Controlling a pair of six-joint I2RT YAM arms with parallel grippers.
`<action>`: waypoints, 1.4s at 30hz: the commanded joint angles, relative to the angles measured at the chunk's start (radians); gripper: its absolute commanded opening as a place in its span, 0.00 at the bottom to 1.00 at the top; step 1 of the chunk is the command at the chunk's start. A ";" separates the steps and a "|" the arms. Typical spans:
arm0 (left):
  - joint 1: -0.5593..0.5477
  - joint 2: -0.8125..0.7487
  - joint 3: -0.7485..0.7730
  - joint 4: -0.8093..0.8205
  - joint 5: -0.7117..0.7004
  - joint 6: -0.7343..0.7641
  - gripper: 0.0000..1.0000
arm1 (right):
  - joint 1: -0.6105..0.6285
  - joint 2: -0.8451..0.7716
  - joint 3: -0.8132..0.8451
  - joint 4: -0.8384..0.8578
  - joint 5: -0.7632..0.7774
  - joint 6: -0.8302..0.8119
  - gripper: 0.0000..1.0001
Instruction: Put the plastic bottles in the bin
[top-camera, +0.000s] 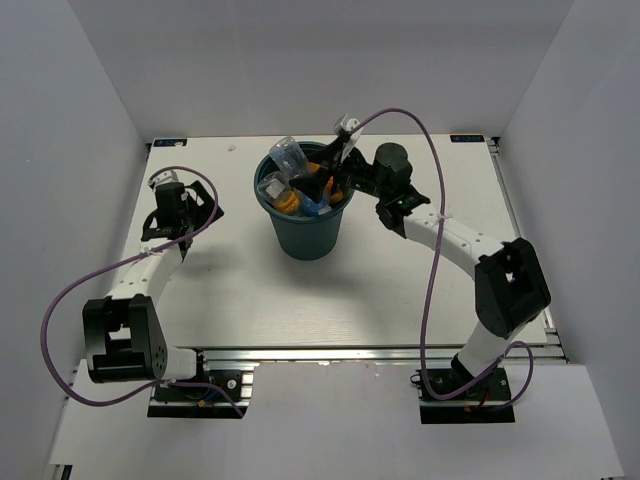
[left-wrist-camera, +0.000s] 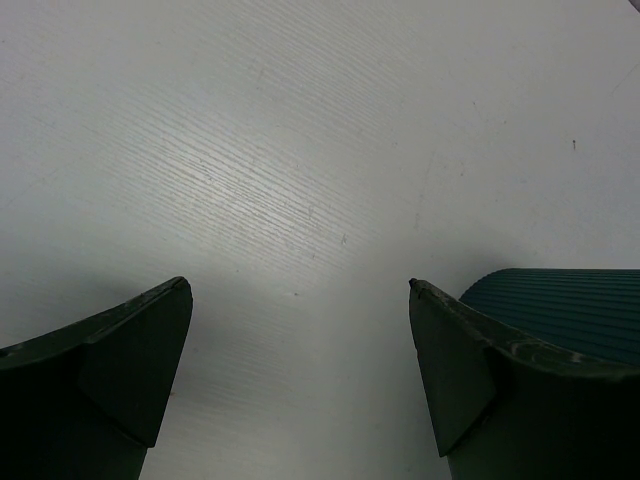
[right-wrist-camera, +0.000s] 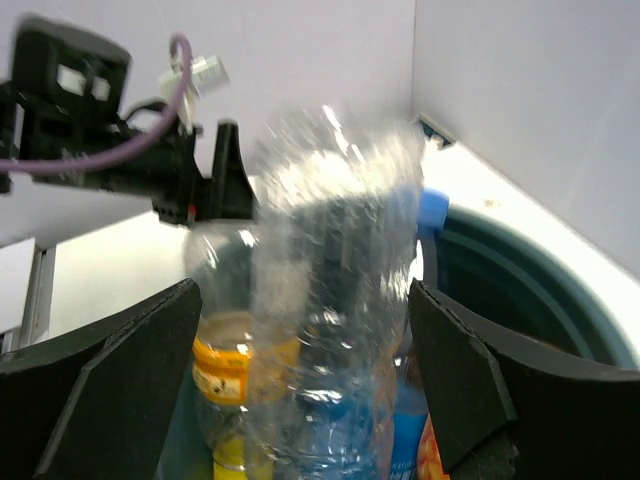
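The dark teal bin (top-camera: 306, 238) stands at mid-table with several plastic bottles in it. A clear unlabelled bottle (top-camera: 288, 155) sticks up past its far-left rim, and orange bottles (top-camera: 285, 201) and a blue label (top-camera: 311, 207) show inside. My right gripper (top-camera: 326, 182) hangs over the bin's mouth. In the right wrist view it (right-wrist-camera: 305, 290) is open, and the blurred clear bottle (right-wrist-camera: 335, 270) stands loose between the jaws above an orange-labelled bottle (right-wrist-camera: 232, 370) and the bin's rim (right-wrist-camera: 525, 285). My left gripper (top-camera: 200, 203) is open and empty over the table, left of the bin.
White walls close in the table on three sides. The left wrist view shows the left gripper (left-wrist-camera: 300, 290) over bare white table with the bin's ribbed wall (left-wrist-camera: 570, 300) just to its right. A purple cable (top-camera: 425, 140) loops over the right arm.
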 joint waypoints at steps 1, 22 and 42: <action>0.007 -0.048 -0.013 0.014 0.008 0.002 0.98 | 0.000 -0.068 0.058 0.008 0.003 -0.033 0.89; 0.005 -0.097 -0.019 -0.001 -0.104 0.020 0.98 | -0.350 -0.451 -0.293 -0.231 0.186 0.131 0.90; 0.005 -0.272 -0.126 -0.006 -0.216 -0.164 0.98 | -0.359 -0.574 -0.730 -0.090 0.461 0.175 0.89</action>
